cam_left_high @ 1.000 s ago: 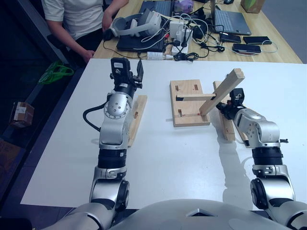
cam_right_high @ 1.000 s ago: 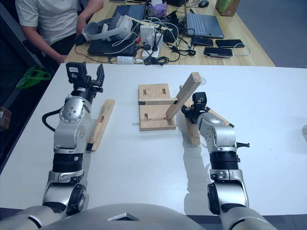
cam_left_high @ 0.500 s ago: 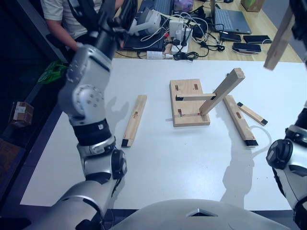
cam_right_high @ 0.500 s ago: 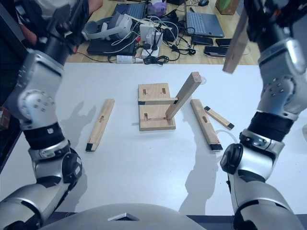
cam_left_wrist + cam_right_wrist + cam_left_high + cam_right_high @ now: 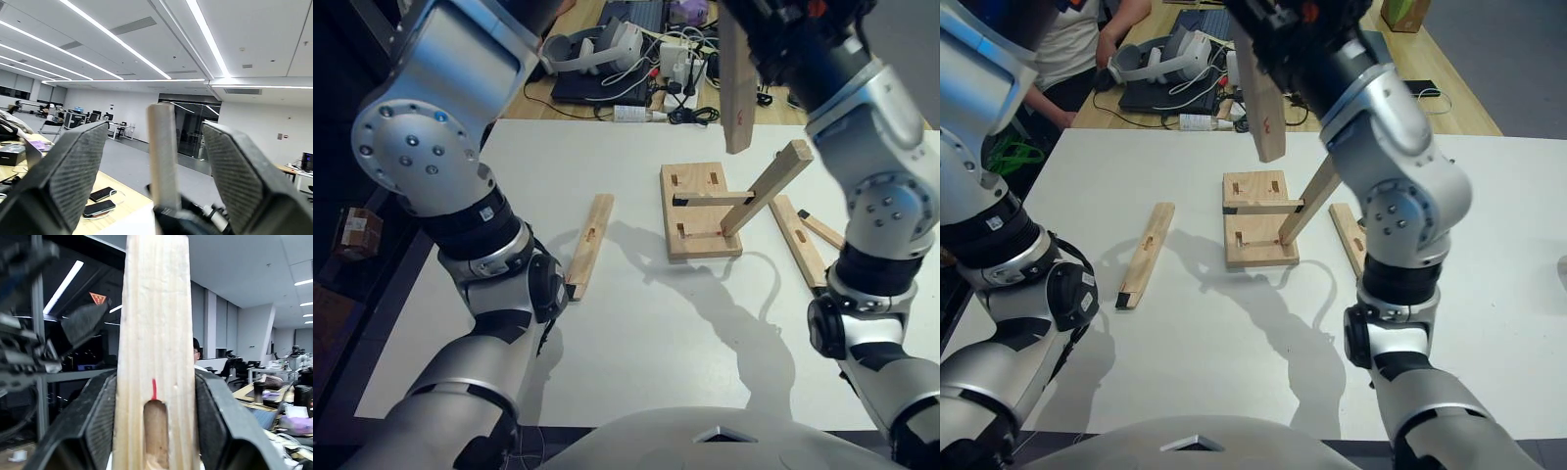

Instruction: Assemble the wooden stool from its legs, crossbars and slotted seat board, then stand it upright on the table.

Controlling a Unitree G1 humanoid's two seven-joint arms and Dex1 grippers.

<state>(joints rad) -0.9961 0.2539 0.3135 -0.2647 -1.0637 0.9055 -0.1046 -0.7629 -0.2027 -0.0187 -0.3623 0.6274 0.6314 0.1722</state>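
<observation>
My right gripper [image 5: 156,382] is shut on a wooden leg [image 5: 736,86], holding it upright in the air above the far edge of the slotted seat board [image 5: 697,235]. The leg's slot with a red mark [image 5: 154,389] faces the right wrist camera. The board lies flat mid-table with one leg [image 5: 771,182] leaning up out of it and a crossbar [image 5: 710,199] joined to that leg. My left gripper [image 5: 156,147] is raised high and open, its fingers [image 5: 63,181] pointing at the held leg, apart from it.
A loose leg [image 5: 588,245] lies on the table left of the board. Another leg [image 5: 800,241] and a short crossbar [image 5: 823,230] lie to its right. Behind the white table, a wooden desk [image 5: 891,93] carries laptops, a headset and cables.
Both arms have risen from the table. My right gripper took a leg up from the right side and swung it left, over the board. My left gripper rose toward it.
</observation>
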